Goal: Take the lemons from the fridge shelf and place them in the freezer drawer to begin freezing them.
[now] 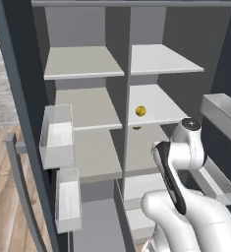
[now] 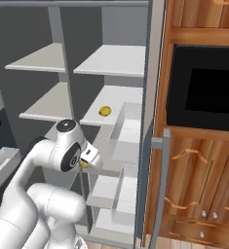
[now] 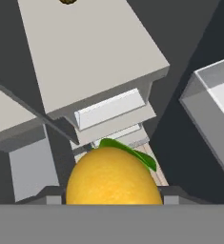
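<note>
1. The gripper (image 3: 112, 200) is clenching a lemon (image 3: 113, 176) between its jaws; in the hand view the fruit is sitting at six o'clock, its green leaf (image 3: 132, 151) pointing toward one o'clock.
2. In the right base view a sliver of the same yellow is peeking out by the hand (image 2: 84, 164), low in front of the open fridge and below the shelf level.
3. A second lemon (image 1: 140, 111) is resting on the middle shelf (image 1: 156, 106) of the right-hand column, at about eleven o'clock from the wrist in the left base view; it is well apart from the gripper and is waiting its turn.
4. The hand camera is looking down along the fridge interior: white drawers (image 3: 111, 112) are stacked at twelve o'clock just beyond the held fruit, and a white door bin (image 3: 213, 109) is standing at three o'clock.
5. The relation that matters: I judge that the freezer drawer lies below and to the left of the held lemon, roughly toward ten o'clock in the hand view, but I cannot tell which dark opening is that drawer.
6. The fruit looks nearly round, so its axis should matter little for the drop.
7. The likely risk is clipping the door bin while descending.
</note>
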